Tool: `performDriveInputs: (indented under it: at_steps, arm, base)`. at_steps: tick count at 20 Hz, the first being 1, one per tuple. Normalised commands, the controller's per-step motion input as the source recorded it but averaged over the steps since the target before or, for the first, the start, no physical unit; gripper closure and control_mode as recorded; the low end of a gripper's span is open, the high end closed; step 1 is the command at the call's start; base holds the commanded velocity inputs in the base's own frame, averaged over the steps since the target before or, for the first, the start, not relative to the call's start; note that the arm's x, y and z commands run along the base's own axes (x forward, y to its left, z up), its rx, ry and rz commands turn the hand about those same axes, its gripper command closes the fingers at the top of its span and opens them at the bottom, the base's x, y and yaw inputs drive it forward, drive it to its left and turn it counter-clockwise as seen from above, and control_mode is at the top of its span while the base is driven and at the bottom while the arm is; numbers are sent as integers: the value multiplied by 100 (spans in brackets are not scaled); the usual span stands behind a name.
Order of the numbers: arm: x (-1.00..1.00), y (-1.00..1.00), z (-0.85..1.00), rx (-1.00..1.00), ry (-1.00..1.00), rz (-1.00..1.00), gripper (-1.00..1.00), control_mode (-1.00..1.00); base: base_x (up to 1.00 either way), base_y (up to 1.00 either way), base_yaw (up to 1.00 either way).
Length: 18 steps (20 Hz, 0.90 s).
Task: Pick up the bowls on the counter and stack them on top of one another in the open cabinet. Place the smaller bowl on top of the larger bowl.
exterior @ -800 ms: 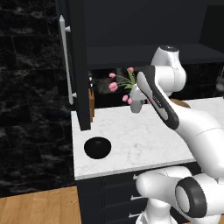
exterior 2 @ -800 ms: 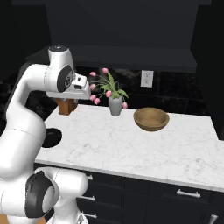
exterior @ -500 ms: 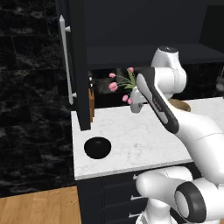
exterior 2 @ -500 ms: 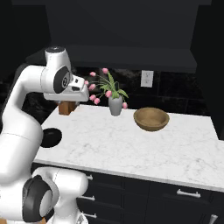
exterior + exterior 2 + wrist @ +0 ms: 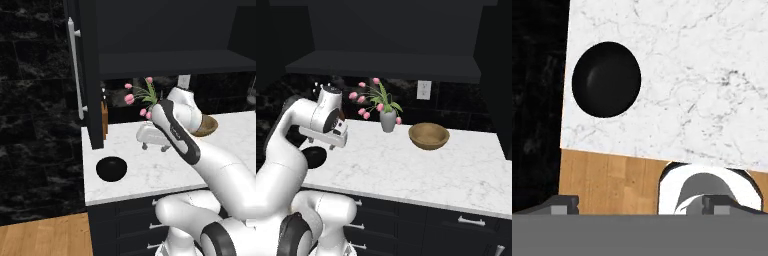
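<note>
While both bowls are seen on the bench (image 5: 150, 175), nothing of the task is judged done: no bowl has been lifted and none has been placed in the open cabinet (image 5: 170, 55). The smaller bowl (image 5: 111, 168), glossy black, is found at lower left of the left base frame near the bench's front corner, just below the cabinet's side panel; in the hand view it sits upper left (image 5: 606, 79) on white marble, close to the slab's edge, with wood floor (image 5: 607, 185) shown beneath. The larger bowl (image 5: 429, 135), tan and shallow, is placed right of centre in the right base frame, well apart from the black one, with a grey vase of pink tulips (image 5: 387, 120) standing between them toward the back wall. Both bowls are seen empty. The cabinet's shelf is seen dark and nothing can be made out on it; its door (image 5: 75, 75) with the silver bar handle is swung wide at upper left. The gripper (image 5: 156, 147) is held above the bench, centre of the left base frame, pointed down, not touching either bowl; the jaws are spread wide apart and nothing is held. Everything is judged left: both picks, both placements, with the tan bowl to be shelved first and the black one set on top.
</note>
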Motion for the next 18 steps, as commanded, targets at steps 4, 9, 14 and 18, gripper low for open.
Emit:
performDriveInputs:
  at_steps: [4,9,14,18]
  arm:
    - [82,73,-82,2,15,-8,-100,-100]
    - [39,20,-54,-2,5,0,-100,-100]
    - [14,17,-62,-4,0,0,-100,-100]
    - [23,15,-44,-1,0,0,-100,-100]
  base:
    - [0,0,0]
    - [0,0,0]
    - [0,0,0]
    - [0,0,0]
